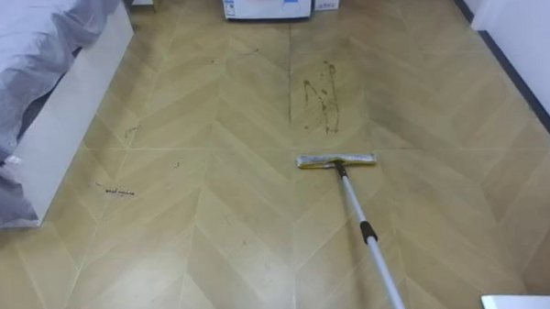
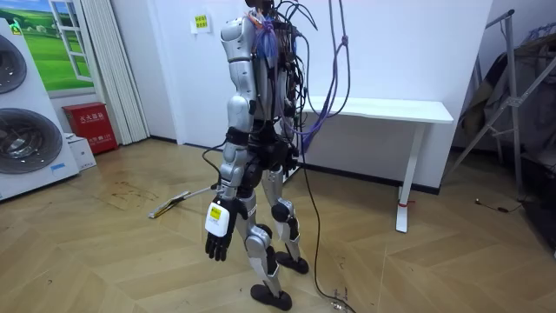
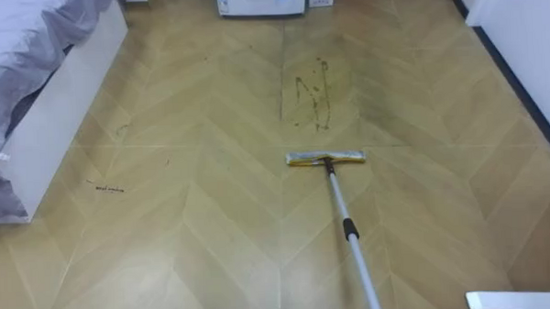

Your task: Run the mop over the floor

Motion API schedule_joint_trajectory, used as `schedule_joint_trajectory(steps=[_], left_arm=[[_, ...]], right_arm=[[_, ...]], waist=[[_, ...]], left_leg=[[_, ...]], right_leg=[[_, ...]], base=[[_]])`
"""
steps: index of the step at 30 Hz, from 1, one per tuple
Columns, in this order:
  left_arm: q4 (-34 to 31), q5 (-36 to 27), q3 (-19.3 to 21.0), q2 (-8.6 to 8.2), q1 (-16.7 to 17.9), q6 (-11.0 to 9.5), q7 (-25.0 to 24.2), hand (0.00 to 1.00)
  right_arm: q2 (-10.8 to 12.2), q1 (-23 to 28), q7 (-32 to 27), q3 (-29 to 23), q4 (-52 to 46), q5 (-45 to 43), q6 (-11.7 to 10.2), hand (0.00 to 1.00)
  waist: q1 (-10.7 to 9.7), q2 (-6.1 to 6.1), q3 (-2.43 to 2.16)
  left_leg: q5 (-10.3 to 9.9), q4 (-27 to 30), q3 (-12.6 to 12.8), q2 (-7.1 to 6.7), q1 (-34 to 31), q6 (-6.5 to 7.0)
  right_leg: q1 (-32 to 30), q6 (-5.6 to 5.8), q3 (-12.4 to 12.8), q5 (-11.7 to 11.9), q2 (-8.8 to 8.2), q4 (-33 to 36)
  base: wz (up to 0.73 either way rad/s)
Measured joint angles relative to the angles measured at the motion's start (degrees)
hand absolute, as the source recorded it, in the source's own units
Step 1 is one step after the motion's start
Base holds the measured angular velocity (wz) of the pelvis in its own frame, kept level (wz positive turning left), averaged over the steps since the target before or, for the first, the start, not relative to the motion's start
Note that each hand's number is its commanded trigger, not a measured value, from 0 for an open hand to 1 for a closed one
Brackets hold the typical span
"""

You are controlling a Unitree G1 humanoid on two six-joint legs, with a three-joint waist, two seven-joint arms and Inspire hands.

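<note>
mop head is lying flat on floor just short of brown stain | pole running back lower right, grip on it: cannot tell | left hand hanging slack, empty | worth keeping it flat, pushing straight through stain

The mop handle runs off the eye views' lower edge; in the room view it vanishes behind the robot's left wrist. The top edge crops the washing machine, the left edge the bed. A white shape at the lower right corner is too cropped to identify
</note>
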Motion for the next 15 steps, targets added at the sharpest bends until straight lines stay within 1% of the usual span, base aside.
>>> schedule_joint_trajectory(steps=[3,8,15], left_arm=[[0.01,-0.09,-0.10,-0.01,-0.21,-0.04,-0.52,0.00],[0.10,-2.20,-0.61,-0.18,-0.01,-0.07,-1.30,0.00],[1.41,-2.20,-0.58,-0.64,0.15,-0.24,-2.36,0.00]], right_arm=[[0.03,-0.01,-0.12,0.07,-0.02,0.71,-0.35,1.00],[0.07,0.01,0.05,0.13,0.11,1.27,-0.58,1.00],[0.09,-0.01,0.27,0.10,0.27,1.67,-1.31,1.00]], waist=[[0.11,-0.02,0.01],[0.11,-0.12,-0.02],[0.20,-0.25,-0.02]], left_leg=[[0.00,-0.01,0.02,-0.02,-0.22,0.00],[-0.01,-0.17,0.15,-0.01,0.01,0.01],[-0.01,-0.19,0.17,-0.01,0.12,0.01]], right_leg=[[-0.24,0.00,0.07,0.00,0.00,-0.04],[-0.05,0.00,0.07,0.00,-0.02,-0.20],[0.07,0.01,0.03,0.00,-0.02,-0.30]], base=[[0.00],[0.00],[0.00]])
